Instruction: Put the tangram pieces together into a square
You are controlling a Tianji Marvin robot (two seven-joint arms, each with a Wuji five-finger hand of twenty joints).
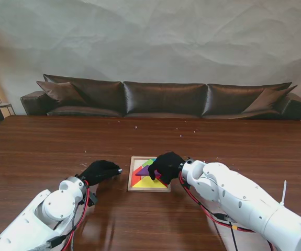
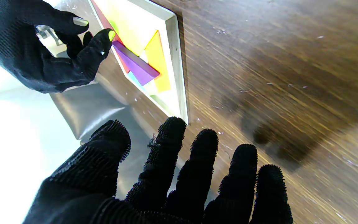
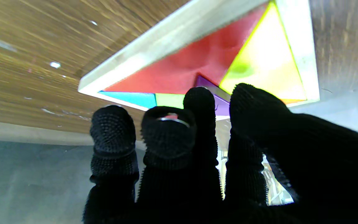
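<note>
The right hand [image 1: 166, 165] hangs over the wooden tray [image 1: 131, 180], its fingers [image 3: 200, 102] curled down together so the tips meet the purple piece [image 2: 137, 64]; whether they pinch it or only press on it I cannot tell. That piece sits tilted, one edge riding up on its neighbours, its long axis running slantwise across the tray between the red triangle [image 3: 194, 65] and the yellow triangle [image 3: 266, 65]. The left hand [image 1: 99, 171] hovers over the worktop [image 1: 45, 151] just left of the tray, spread and empty, so the right is nearer to seat the piece.
</note>
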